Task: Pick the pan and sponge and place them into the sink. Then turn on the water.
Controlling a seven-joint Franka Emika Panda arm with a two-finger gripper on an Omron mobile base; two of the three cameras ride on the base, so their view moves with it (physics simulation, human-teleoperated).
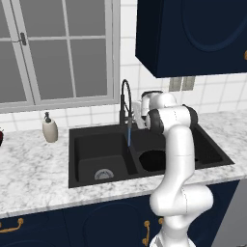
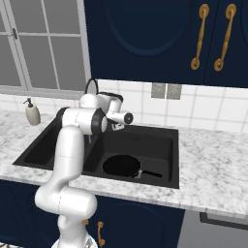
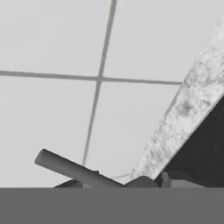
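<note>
The gripper is held just behind the faucet's grey lever; whether it is pinching cannot be told. Water is seen falling into the sink below it.

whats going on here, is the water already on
The white robot arm is reaching over the black double sink toward the back wall, with its hand up by the arched faucet. A thin blue stream of water runs down from the faucet, so yes, it is on. The black pan already lies in the right basin. The gripper points at the tiled wall, next to a grey lever that may be the faucet handle. A soap dispenser stands on the counter to the left.
</note>
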